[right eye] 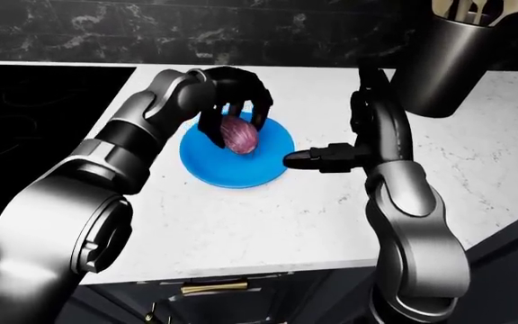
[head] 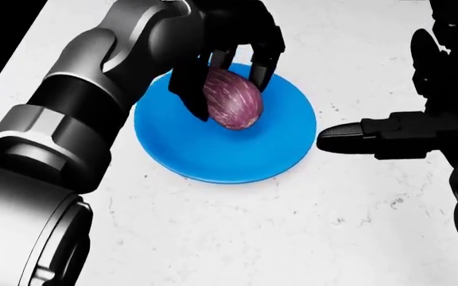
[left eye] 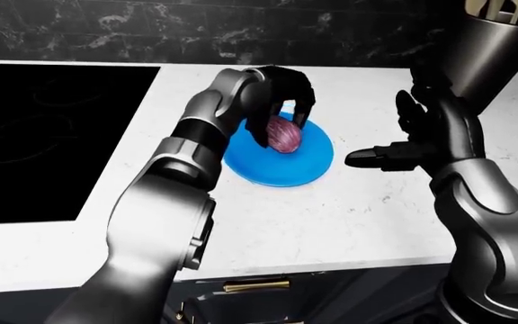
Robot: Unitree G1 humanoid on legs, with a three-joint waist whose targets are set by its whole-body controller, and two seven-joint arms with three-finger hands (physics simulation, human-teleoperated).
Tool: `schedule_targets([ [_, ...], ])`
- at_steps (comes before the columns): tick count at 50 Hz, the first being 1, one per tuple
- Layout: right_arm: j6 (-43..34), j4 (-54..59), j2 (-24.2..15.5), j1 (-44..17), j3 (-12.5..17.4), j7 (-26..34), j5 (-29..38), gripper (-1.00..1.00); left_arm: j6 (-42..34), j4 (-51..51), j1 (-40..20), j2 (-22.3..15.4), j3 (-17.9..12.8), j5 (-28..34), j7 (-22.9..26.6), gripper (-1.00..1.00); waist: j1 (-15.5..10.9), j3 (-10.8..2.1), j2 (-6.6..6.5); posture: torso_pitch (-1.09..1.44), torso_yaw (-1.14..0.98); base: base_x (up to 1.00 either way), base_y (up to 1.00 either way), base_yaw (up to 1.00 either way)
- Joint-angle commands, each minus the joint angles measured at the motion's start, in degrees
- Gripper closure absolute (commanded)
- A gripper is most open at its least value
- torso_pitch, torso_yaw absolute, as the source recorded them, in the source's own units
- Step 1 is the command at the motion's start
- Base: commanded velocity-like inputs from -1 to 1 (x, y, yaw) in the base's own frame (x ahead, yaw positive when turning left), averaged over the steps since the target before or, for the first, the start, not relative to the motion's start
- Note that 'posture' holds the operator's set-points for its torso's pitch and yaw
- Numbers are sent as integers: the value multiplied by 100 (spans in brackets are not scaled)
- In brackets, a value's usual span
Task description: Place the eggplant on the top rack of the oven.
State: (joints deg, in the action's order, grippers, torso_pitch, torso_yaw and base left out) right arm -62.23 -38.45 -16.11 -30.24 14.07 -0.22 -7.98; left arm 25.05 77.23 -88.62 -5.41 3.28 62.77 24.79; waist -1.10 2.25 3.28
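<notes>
the left hand [head: 225, 44] was curled down over the eggplant [head: 230, 101], one finger on the eggplant's left flank and others on its upper right, so it looked pinched between them. whether it was already lifted or just gripped, i honestly couldn't tell from these views.

going big to small on the rest: the white marble counter [left eye: 331, 216] filled most of the scene, with a black cooktop [left eye: 43, 135] set into it on the left of the left-eye view. a dark metal utensil holder [right eye: 443, 61] stood at the top right. the blue plate [head: 213, 155] sat in the middle of the counter, and the eggplant was at its upper part, under the hand. it's a small purple thing with pale streaks.

the right hand [head: 396, 134] hung just to the right of the plate, fingers spread, one pointing at the plate rim, holding nothing.

progress-wise i'd say this was very early. the grab was about the only thing in place. the oven didn't show in any view, only a brass handle [left eye: 255, 285] under the counter edge, so lifting, carrying, getting the oven open and setting it on the top rack were all left to do.
</notes>
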Motion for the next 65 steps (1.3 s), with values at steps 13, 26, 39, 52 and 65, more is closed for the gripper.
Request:
schedule_targets([
  [13, 8, -138, -97, -309, -30, -55, 5, -100, -139, -254, -748, -315, -237, -545, 329, 100, -9, -157, 6, 0, 0, 0, 0, 0],
  [26, -647, -2, -351, -871, -228, 24, 243, -100, -252, -278, -961, -743, -272, -745, 580, 100, -9, -130, -5, 0, 0, 0, 0, 0],
  [39, -887, -100, -260, -972, -255, 187, 464, -100, -263, -275, -986, -886, -282, -762, 572, 100, 9, -253, -184, 0, 0, -8, 0, 0],
  [52, -796, -78, -146, -917, -259, 229, 560, -100, -274, -270, -969, -898, -269, -728, 566, 100, 46, -245, -489, 0, 0, -18, 0, 0],
  [65, -769, -60, -94, -906, -293, 246, 623, -100, -279, -261, -957, -918, -280, -711, 552, 100, 105, -252, -164, 0, 0, -23, 0, 0],
])
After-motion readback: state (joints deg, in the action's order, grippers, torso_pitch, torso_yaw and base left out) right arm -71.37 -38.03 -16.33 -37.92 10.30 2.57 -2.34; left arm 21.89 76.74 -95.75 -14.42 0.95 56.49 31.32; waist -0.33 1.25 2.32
